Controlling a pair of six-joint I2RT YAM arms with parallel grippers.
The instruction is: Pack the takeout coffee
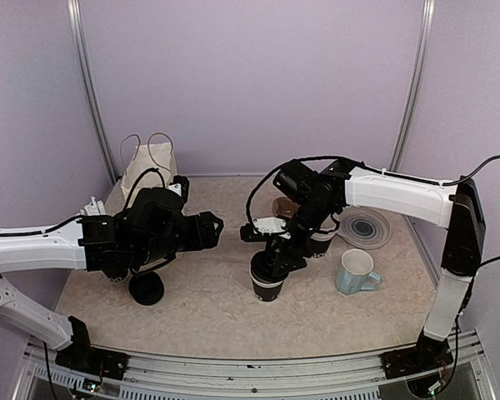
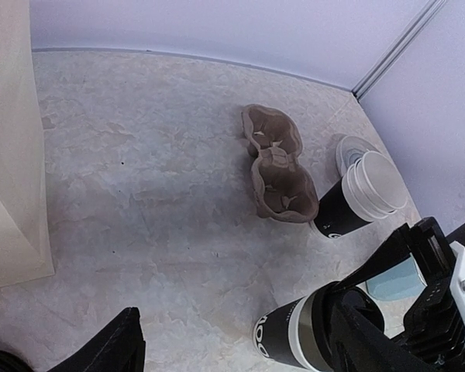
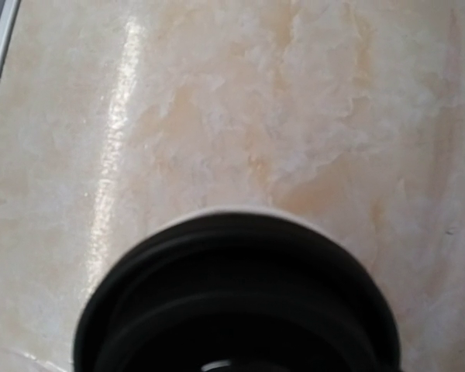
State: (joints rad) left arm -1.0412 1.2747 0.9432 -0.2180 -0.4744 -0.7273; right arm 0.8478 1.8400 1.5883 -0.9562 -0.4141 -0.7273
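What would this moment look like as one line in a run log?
left pincer: open, empty | right pincer: straddling lidded cup, grip unclear | second cup: unlidded | carrier: empty

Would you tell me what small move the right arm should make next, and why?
Probably press the lid down onto the cup, then let go. The right gripper appears clamped around its lid, the cup stands on the table, and the empty cup carrier sits just beyond it.
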